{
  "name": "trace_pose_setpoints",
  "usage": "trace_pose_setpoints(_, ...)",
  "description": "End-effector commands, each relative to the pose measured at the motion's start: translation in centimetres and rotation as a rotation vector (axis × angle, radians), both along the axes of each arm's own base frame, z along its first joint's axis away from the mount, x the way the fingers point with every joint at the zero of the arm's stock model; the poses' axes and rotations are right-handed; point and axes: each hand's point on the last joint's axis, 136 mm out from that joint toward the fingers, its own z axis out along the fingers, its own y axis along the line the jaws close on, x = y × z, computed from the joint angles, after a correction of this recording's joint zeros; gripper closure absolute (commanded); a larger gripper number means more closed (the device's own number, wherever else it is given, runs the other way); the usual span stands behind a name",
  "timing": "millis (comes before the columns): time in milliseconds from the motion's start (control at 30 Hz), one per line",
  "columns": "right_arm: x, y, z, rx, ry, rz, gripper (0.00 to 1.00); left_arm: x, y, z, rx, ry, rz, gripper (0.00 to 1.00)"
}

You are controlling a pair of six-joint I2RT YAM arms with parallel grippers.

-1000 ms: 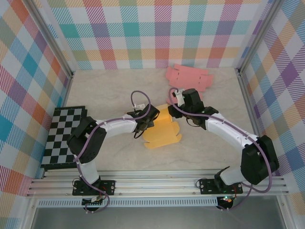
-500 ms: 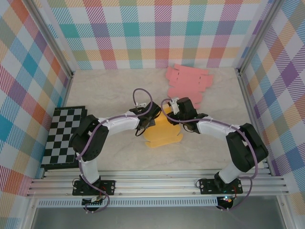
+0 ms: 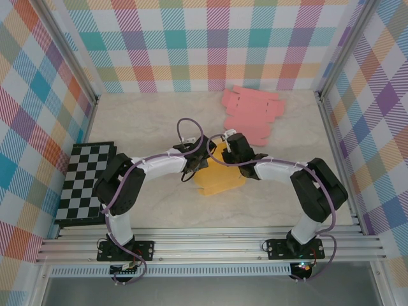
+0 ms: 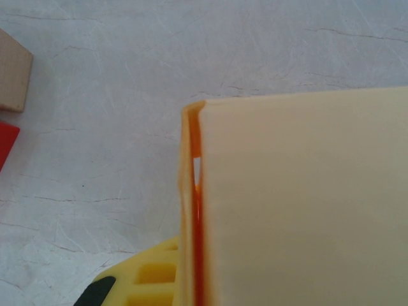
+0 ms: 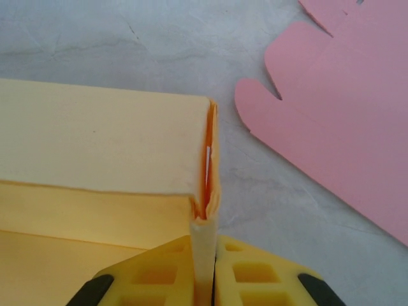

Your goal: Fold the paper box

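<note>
The yellow paper box point(image 3: 223, 182) lies partly folded in the middle of the table, between both arms. My left gripper point(image 3: 199, 162) is at its left side, shut on the box's upright doubled wall point(image 4: 194, 191). One yellow finger point(image 4: 150, 284) shows left of that wall; the other is hidden behind the pale panel point(image 4: 306, 191). My right gripper point(image 3: 231, 155) is at the box's far right corner. In the right wrist view, the right gripper point(image 5: 205, 255) is shut on the folded wall edge point(image 5: 207, 159), with a finger point(image 5: 261, 274) pressed on each side of it.
Flat pink box blanks point(image 3: 252, 111) lie at the back right, close beside the right gripper point(image 5: 344, 108). A black-and-white checkerboard point(image 3: 83, 182) sits at the left edge. A wooden block point(image 4: 13, 80) and a red piece point(image 4: 5, 143) show left of the box.
The right gripper came down onto the box's right corner and closed on its wall. The box shifted slightly. The left gripper kept its hold.
</note>
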Motion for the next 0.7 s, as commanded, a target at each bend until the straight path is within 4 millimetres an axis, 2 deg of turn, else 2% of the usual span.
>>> trace_pose_setpoints(0,1.6,0.4,1.8,0.031,-0.071,-0.062,0.87,-0.6,0.0,-0.5,0.007,0.045,0.000,1.00)
trace_pose_setpoints(200,2.3,0.8,1.6,0.027,-0.077,-0.067,0.87,-0.7,-0.6,-0.4,-0.023,0.052,-0.009,1.00)
trace_pose_setpoints(300,2.7,0.5,1.4,0.006,-0.084,-0.091,0.94,-0.8,-0.6,-0.3,-0.032,0.053,-0.008,1.00)
trace_pose_setpoints(367,3.1,-0.5,1.3,-0.052,-0.090,-0.155,1.00,-0.8,-0.5,-0.2,-0.028,0.054,-0.003,1.00)
trace_pose_setpoints(500,3.4,-3.0,0.7,-0.228,-0.096,-0.281,1.00,-0.9,0.0,-0.1,-0.011,0.052,0.012,1.00)
trace_pose_setpoints(667,3.2,-5.0,0.6,-0.318,-0.117,-0.355,1.00,-0.9,0.6,0.1,0.021,0.048,0.020,1.00)
